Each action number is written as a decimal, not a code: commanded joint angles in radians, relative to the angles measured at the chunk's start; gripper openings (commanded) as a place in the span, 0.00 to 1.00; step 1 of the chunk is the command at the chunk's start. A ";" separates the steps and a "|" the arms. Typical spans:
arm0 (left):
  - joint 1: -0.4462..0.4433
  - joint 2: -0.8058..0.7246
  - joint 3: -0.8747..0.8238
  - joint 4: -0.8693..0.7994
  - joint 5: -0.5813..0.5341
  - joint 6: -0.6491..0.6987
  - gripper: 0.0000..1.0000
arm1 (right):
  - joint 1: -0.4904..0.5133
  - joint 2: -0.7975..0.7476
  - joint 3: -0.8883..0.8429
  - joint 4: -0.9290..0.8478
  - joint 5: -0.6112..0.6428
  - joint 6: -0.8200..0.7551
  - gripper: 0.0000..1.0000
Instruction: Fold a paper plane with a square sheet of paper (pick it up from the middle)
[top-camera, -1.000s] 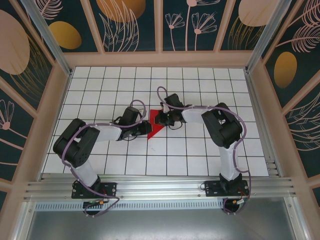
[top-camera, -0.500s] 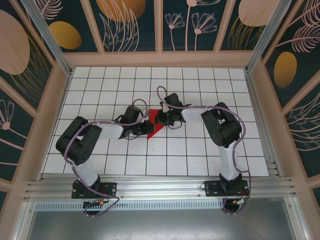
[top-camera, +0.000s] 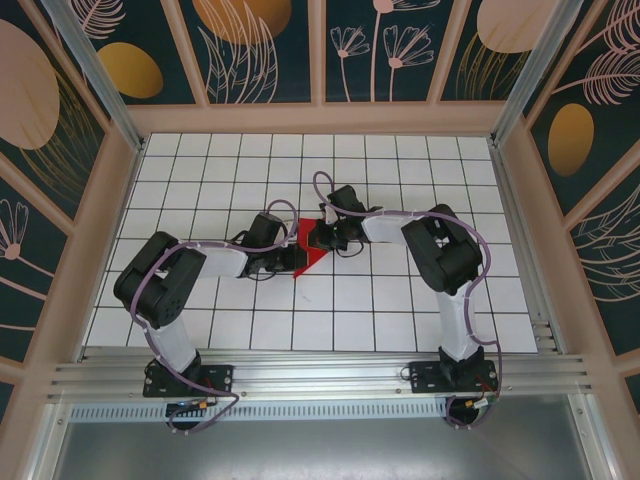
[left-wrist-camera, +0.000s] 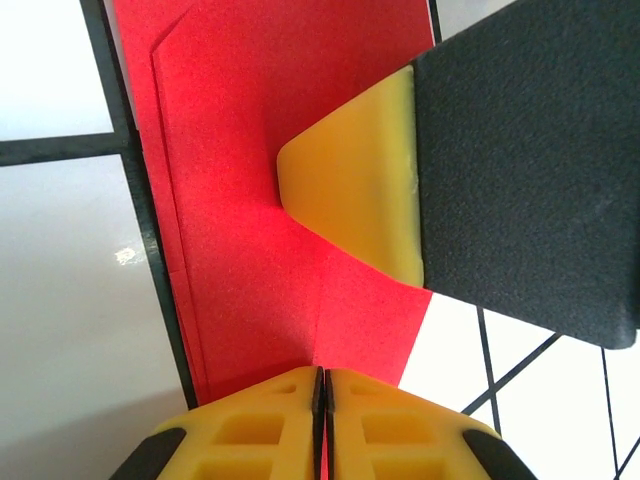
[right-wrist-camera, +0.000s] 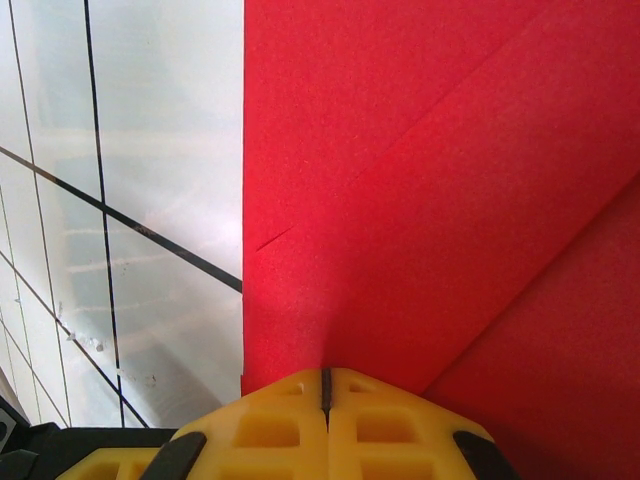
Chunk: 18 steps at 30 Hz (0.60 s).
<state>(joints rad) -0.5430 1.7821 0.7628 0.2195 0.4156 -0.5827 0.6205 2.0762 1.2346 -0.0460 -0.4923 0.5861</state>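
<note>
The square sheet of paper (top-camera: 312, 257) is a creased bright red wedge on the white grid table, mid-centre, partly hidden under both grippers. My left gripper (top-camera: 295, 259) reaches it from the left and my right gripper (top-camera: 319, 240) from the right. In the left wrist view the yellow jaws (left-wrist-camera: 321, 382) are pressed together at the near edge of the red paper (left-wrist-camera: 235, 150), where a crease runs into them. A yellow fingertip (left-wrist-camera: 360, 190) of the right gripper presses on the same paper. In the right wrist view the jaws (right-wrist-camera: 325, 382) are shut on the folded paper (right-wrist-camera: 400, 150), which puckers into them.
White tiles with black grid lines (top-camera: 400, 300) spread all round the paper. Wooden-framed patterned walls (top-camera: 320, 110) close the table at the back and both sides. The two arm bases (top-camera: 190, 375) stand on the aluminium rail at the near edge.
My left arm has shifted only slightly over the paper, and about as much red shows between the grippers. The right gripper has stayed almost in place.
</note>
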 joint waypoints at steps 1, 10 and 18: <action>0.002 -0.015 -0.038 -0.129 -0.024 0.026 0.11 | -0.007 0.111 -0.034 -0.125 0.139 -0.006 0.00; 0.000 -0.094 -0.065 -0.168 -0.061 0.029 0.10 | -0.007 0.115 -0.032 -0.129 0.136 -0.008 0.00; -0.011 -0.161 -0.062 -0.038 0.031 -0.039 0.15 | -0.007 0.120 -0.031 -0.127 0.135 -0.006 0.00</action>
<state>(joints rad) -0.5449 1.6424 0.7086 0.1574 0.4038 -0.5926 0.6205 2.0808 1.2419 -0.0528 -0.4931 0.5861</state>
